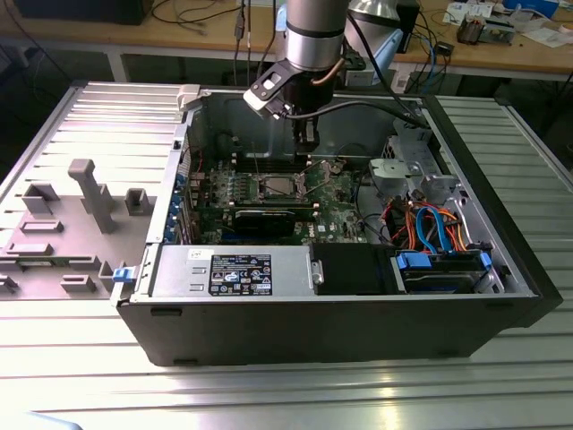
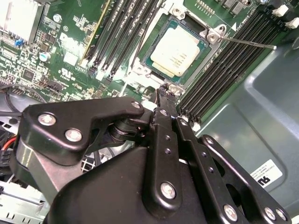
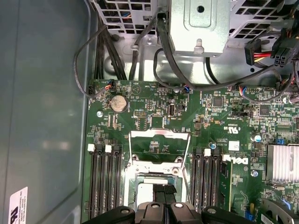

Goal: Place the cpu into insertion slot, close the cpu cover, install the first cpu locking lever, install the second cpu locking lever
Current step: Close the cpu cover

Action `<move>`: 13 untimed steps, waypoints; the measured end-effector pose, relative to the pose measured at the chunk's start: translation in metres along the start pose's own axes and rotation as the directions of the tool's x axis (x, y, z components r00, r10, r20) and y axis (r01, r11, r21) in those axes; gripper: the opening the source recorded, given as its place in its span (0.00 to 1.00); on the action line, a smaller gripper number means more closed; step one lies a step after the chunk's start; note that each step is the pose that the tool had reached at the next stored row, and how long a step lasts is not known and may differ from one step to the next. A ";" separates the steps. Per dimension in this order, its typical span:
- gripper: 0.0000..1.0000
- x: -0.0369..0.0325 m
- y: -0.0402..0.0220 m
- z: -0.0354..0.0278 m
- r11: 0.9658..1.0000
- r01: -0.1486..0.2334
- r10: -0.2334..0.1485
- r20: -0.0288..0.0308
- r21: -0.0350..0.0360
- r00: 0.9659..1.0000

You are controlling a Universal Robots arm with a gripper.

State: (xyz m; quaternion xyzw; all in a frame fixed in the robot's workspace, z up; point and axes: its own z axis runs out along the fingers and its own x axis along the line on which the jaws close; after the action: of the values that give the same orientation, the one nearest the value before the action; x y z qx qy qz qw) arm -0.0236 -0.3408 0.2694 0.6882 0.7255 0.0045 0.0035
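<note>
The cpu [image 2: 175,50], a silver-grey square, lies flat in the insertion slot [image 2: 139,70] on the green motherboard; in the exterior view the cpu [image 1: 279,186] sits mid-case. In the first wrist view the cpu cover [image 3: 159,134] is a thin metal frame tilted up and open beyond the socket, with board showing through its opening. A thin wire locking lever [image 2: 247,43] sticks out free past one socket corner. My gripper [image 2: 164,91] is shut and holds nothing. Its tip hovers at the socket's edge, and the gripper [image 1: 308,143] hangs several centimetres above the board.
Black memory slots [image 2: 219,70] flank the socket on both sides. A grey case wall [image 2: 261,116] runs close by. A drive cage [image 3: 198,23] with black cables lies beyond the cover, and a finned heatsink [image 3: 282,163] is nearby. The power supply [image 1: 233,269] fills the case front.
</note>
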 end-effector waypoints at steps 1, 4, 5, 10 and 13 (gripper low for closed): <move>0.11 0.0000 0.0001 0.0000 1.000 0.000 0.000 0.000 0.000 1.000; 0.11 0.0000 0.0010 0.0000 1.000 0.000 0.000 0.000 0.000 1.000; 0.11 -0.0001 0.0020 0.0000 1.000 0.000 0.000 0.000 0.000 1.000; 0.11 -0.0003 0.0063 0.0001 1.000 0.000 0.000 0.000 0.000 1.000; 0.11 -0.0004 0.0076 0.0001 1.000 0.000 0.000 0.000 0.000 1.000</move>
State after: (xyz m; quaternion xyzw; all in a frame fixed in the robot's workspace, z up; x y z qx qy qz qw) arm -0.0160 -0.3408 0.2693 0.6883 0.7254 0.0045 0.0035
